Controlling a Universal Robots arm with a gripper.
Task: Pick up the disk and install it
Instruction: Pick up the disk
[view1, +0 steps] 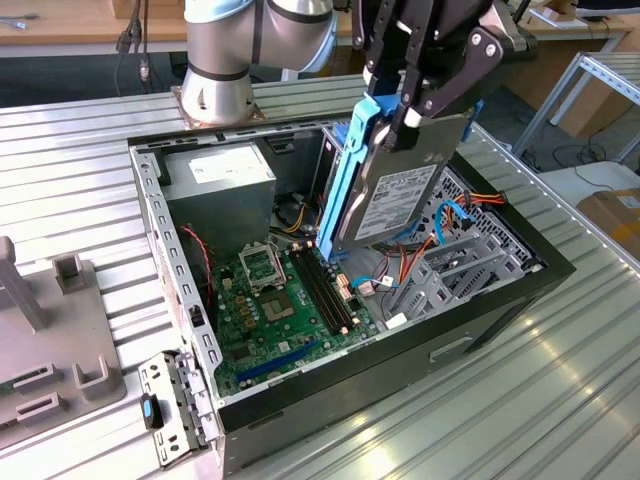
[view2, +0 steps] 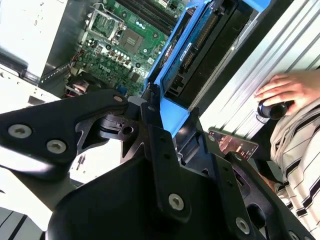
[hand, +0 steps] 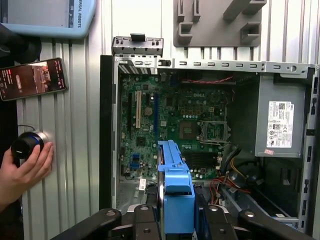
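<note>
Exterior view: the disk (view1: 395, 205) is clamped on edge by the gripper (view1: 403, 125), hung below it over the open case (view1: 165, 250), likely turned to clear the walls.

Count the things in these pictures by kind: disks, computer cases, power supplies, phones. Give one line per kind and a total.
disk: 1
computer case: 1
power supply: 1
phone: 1
Total: 4
</note>
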